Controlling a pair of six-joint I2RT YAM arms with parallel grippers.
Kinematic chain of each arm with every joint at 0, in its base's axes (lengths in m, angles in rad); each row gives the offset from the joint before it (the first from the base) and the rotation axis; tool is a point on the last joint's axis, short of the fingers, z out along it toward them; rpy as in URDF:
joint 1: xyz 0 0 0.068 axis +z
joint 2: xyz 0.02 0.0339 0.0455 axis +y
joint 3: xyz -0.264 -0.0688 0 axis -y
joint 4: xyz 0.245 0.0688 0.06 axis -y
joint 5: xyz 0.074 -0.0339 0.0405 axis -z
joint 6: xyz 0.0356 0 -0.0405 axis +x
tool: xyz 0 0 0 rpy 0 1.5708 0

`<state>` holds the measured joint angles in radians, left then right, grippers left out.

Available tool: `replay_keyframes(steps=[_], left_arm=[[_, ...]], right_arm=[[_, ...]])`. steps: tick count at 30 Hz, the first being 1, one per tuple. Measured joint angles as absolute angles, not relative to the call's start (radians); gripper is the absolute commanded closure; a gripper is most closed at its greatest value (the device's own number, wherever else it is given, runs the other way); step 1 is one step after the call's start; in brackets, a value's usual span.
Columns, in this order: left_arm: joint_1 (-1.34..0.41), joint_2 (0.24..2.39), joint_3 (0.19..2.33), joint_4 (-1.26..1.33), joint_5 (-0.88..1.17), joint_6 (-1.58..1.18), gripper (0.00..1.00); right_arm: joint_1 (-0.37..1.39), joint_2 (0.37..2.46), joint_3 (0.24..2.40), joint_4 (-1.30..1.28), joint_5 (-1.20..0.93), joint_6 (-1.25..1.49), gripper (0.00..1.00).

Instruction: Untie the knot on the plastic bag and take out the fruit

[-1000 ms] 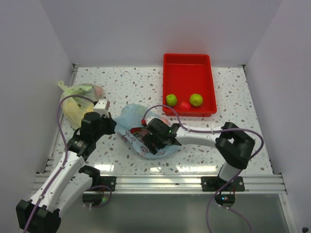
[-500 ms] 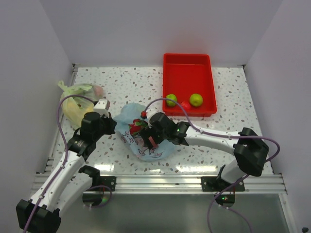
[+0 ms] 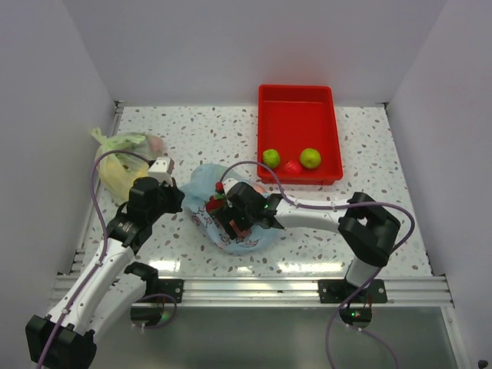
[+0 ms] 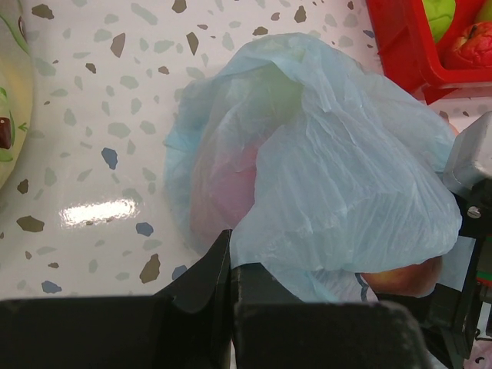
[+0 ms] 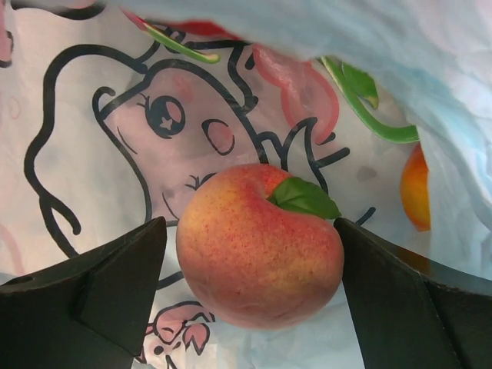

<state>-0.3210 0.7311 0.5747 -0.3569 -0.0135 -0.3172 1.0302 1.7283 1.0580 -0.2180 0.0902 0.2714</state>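
Note:
The light blue plastic bag (image 3: 207, 184) lies in the middle of the table, its mouth open; no knot shows. My left gripper (image 3: 181, 201) is shut on the bag's thin edge (image 4: 254, 254) and holds it up. My right gripper (image 3: 228, 218) is open inside the bag's mouth. In the right wrist view a pinkish peach (image 5: 257, 246) with a green leaf sits between its fingers (image 5: 100, 284), close to both. An orange fruit (image 5: 415, 192) lies deeper in the bag. The cartoon girl's face (image 5: 154, 123) shows on the bag's wall. The peach also shows in the left wrist view (image 4: 407, 278).
A red tray (image 3: 298, 108) at the back right holds two green fruits (image 3: 270, 157) (image 3: 310, 157) and a red one (image 3: 291, 166). A yellow-green bag (image 3: 123, 161) lies at the left, beside my left arm. White walls enclose the table.
My right gripper has shifted a little to the left, deeper into the bag's mouth; its elbow swung out to the right and came back. The left gripper has not moved.

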Motion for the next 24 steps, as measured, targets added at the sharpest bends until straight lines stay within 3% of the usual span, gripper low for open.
replay_keyframes(steps=[12, 24], left_arm=[[-0.321, 0.731, 0.575, -0.357, -0.014, -0.317, 1.0], [-0.321, 0.731, 0.575, -0.356, -0.014, -0.317, 1.0]], right_arm=[[1.03, 1.663, 1.062, -0.236, 0.083, 0.241, 0.42], [0.978, 1.371, 1.257, -0.31, 0.082, 0.139, 0.41]])
